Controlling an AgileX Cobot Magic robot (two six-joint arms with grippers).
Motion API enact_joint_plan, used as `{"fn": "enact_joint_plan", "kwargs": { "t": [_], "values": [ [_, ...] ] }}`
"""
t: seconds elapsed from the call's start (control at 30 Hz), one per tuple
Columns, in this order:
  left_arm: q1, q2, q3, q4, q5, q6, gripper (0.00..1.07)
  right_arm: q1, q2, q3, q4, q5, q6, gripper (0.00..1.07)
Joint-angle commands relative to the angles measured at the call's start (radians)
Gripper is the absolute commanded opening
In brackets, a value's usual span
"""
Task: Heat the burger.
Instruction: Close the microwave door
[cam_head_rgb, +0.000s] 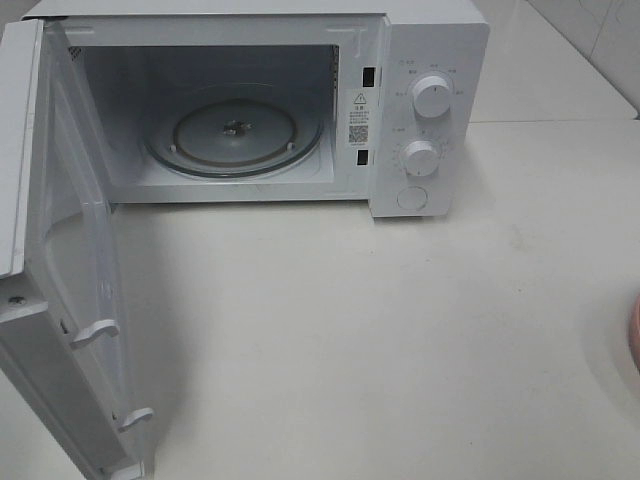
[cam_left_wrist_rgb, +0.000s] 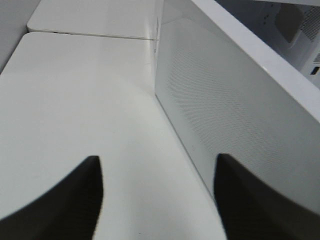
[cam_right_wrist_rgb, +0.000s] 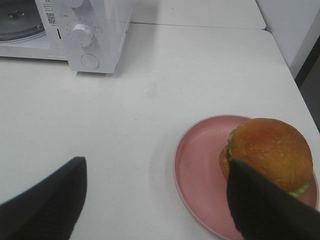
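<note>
White table (cam_head_rgb: 400, 330) carries everything. Nearest, the right gripper (cam_right_wrist_rgb: 155, 200) hangs wide open and empty over the burger (cam_right_wrist_rgb: 270, 152) on its pink plate (cam_right_wrist_rgb: 200, 175). Farther off, the microwave (cam_head_rgb: 425, 60) stands open, its turntable (cam_head_rgb: 232, 130) bare; loading and heating remain. Left gripper (cam_left_wrist_rgb: 157, 195): parted, holding nothing.

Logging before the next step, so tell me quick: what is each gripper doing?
Left gripper: open, empty, beside the microwave door.
Right gripper: open, empty, near the burger.

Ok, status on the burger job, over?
Both grippers open, empty. Burger on pink plate, right of the microwave. Microwave door open, turntable bare. Path unobstructed.
</note>
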Motion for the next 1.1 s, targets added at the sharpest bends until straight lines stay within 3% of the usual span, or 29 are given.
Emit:
{"fn": "enact_joint_plan", "kwargs": {
  "t": [0.03, 0.07, 0.1, 0.37, 0.77, 1.07, 1.1],
  "values": [
    [0.003, 0.089, -0.007, 0.055, -0.039, -0.006, 0.12, -0.007, -0.027, 0.004, 0.000, -0.015, -0.006, 0.75],
    [0.003, 0.089, -0.007, 0.055, -0.039, -0.006, 0.12, -0.007, -0.027, 0.004, 0.000, -0.015, -0.006, 0.75],
    [0.003, 0.137, -0.007, 0.071, -0.039, -0.002, 0.00, -0.007, -0.027, 0.004, 0.000, -0.015, -0.006, 0.75],
    [0.003, 0.291, 0.029, 0.089, -0.180, -0.002, 0.00, -0.007, -0.027, 0.004, 0.000, -0.015, -0.006, 0.75],
    [0.003, 0.528, 0.283, 0.082, -0.823, 0.005, 0.00, -0.007, -0.027, 0.004, 0.000, -0.015, -0.006, 0.75],
    [-0.014, 0.723, 0.319, 0.094, -1.164, -0.029, 0.00, -0.007, -0.027, 0.004, 0.000, -0.015, -0.006, 0.75],
    [-0.032, 0.772, 0.319, 0.126, -1.262, -0.029, 0.00, -0.007, -0.027, 0.004, 0.000, -0.015, -0.006, 0.75]
  ]
}}
